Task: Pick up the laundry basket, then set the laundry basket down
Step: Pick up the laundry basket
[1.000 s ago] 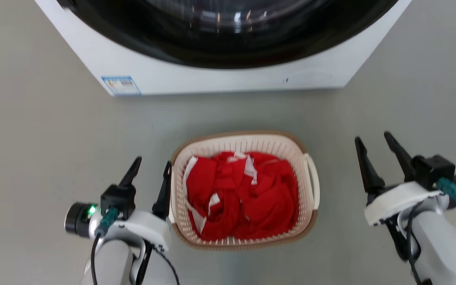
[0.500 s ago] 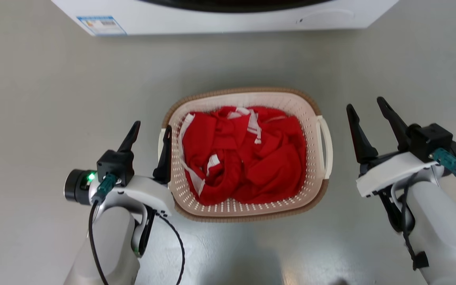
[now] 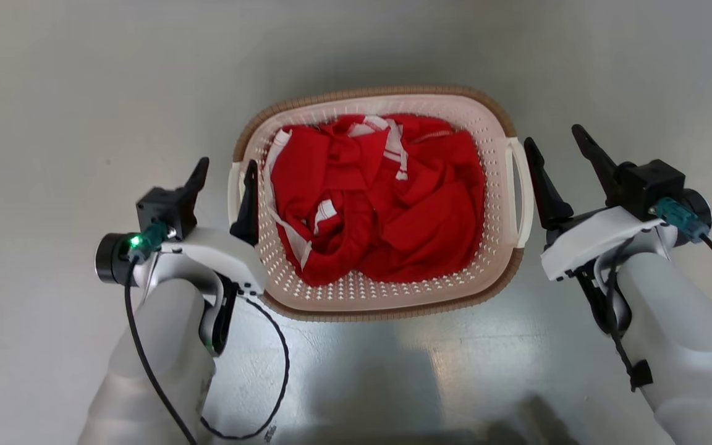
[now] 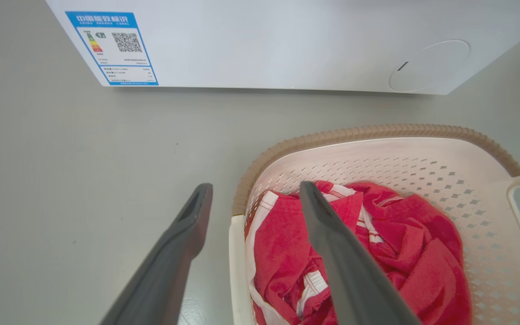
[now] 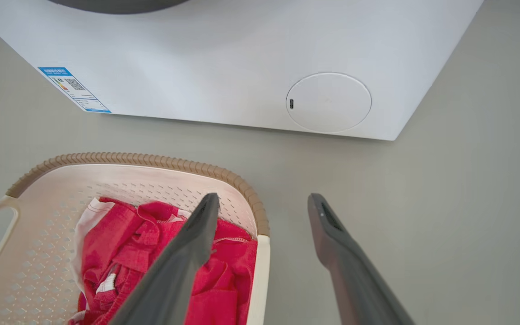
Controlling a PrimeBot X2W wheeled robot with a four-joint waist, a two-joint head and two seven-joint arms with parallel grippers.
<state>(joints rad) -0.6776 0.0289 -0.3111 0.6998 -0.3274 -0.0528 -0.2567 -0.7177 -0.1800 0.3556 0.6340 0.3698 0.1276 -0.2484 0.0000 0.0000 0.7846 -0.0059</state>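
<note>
Cream basket: laundry basket (image 3: 387,94) sits on grey floor (image 3: 53,93), between both arms.
Contents: crumpled red cloth (image 3: 387,204) with white trim, covering most of the base.
Left gripper (image 3: 227,164): spread wide, straddling the left handle (image 3: 231,198), gripping nothing.
Right gripper (image 3: 552,136): spread wide, inner finger just beside the right handle (image 3: 524,204), empty.
Wrist views: white washing machine (image 4: 264,45) on the basket's far side, with blue label (image 4: 113,47) and round cover (image 5: 327,103).

We now look more steeply down on the laundry basket (image 3: 368,93), and our right claw (image 3: 552,136) has closed in from well apart to just beside its right loop handle (image 3: 524,191).
</note>
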